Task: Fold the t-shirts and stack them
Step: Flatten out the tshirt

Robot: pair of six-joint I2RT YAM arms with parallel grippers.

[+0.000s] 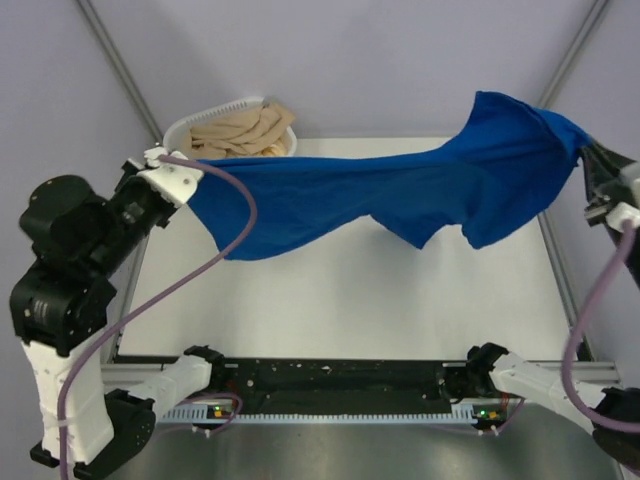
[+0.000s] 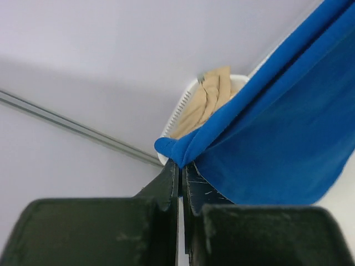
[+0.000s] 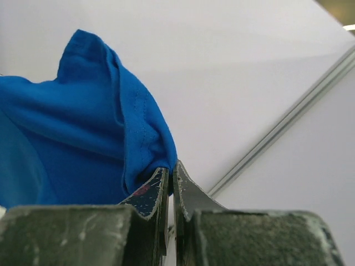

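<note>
The shirt (image 1: 400,195) hangs stretched in the air above the table (image 1: 350,300), between the 2 grippers: left gripper (image 2: 180,166) pinched tight on its left edge near the basket (image 1: 178,128), right gripper (image 3: 171,173) clamped on its right end, higher up

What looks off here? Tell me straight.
Nothing spilled or damaged. The blue t-shirt hangs in the air between the left gripper and right gripper, bunched and higher at the right end, sagging unevenly.
</note>
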